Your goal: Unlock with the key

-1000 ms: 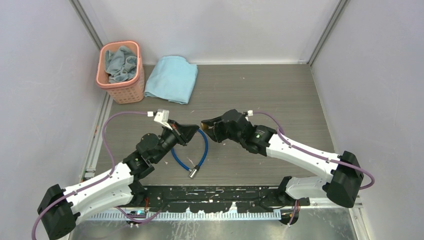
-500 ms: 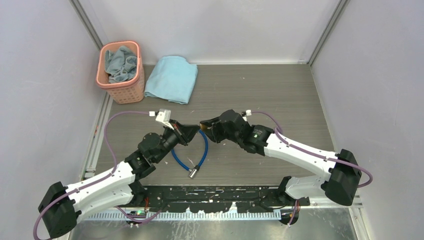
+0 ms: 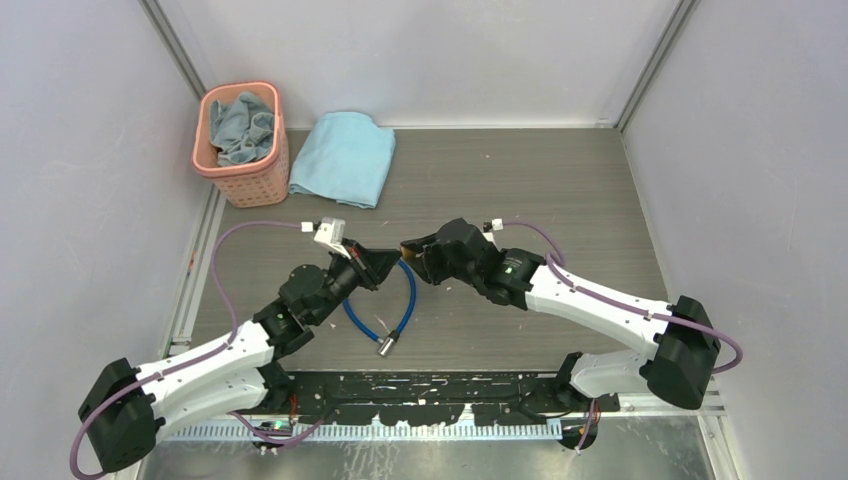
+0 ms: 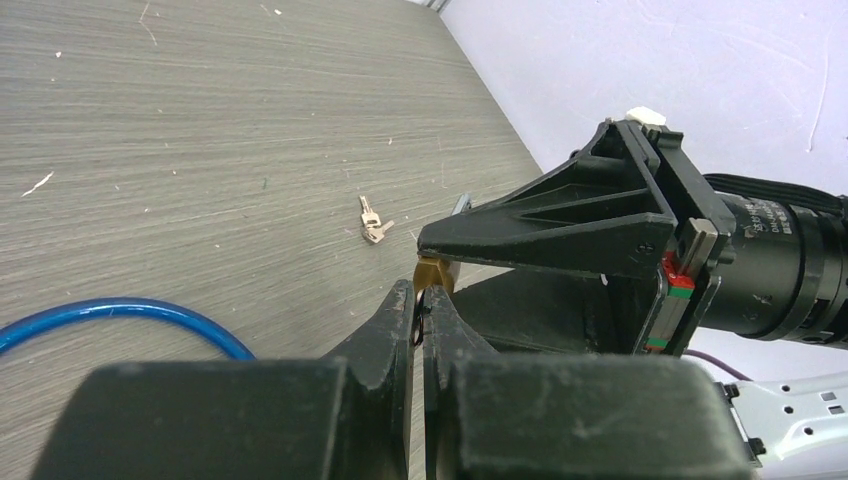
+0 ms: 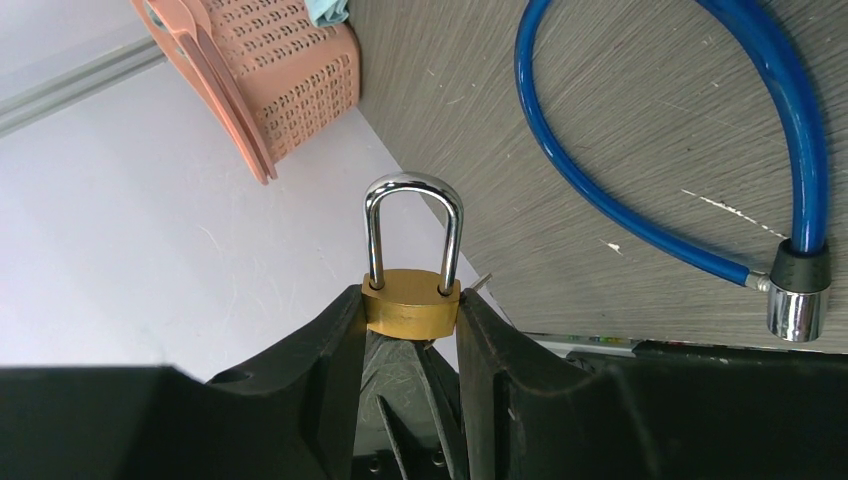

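Observation:
My right gripper (image 5: 411, 300) is shut on the small brass padlock (image 5: 410, 310), whose silver shackle (image 5: 413, 185) points away from the wrist. In the top view the right gripper (image 3: 408, 250) and my left gripper (image 3: 397, 262) meet tip to tip above the blue cable (image 3: 408, 295). The left gripper (image 4: 421, 293) is shut, its tips right under the padlock (image 4: 433, 270). A thin dark sliver pinched between them is the key, almost wholly hidden. Whether it is inside the lock I cannot tell.
A pair of small loose keys (image 4: 372, 220) lies on the table beyond the grippers. The cable's silver end (image 3: 388, 345) rests near the arm bases. A pink basket (image 3: 200, 130) with cloth and a folded light-blue towel (image 3: 345, 158) sit at the back left.
The left wrist has crept slightly right and the right gripper slightly left, so the tips are a bit closer together. Both grips are unchanged.

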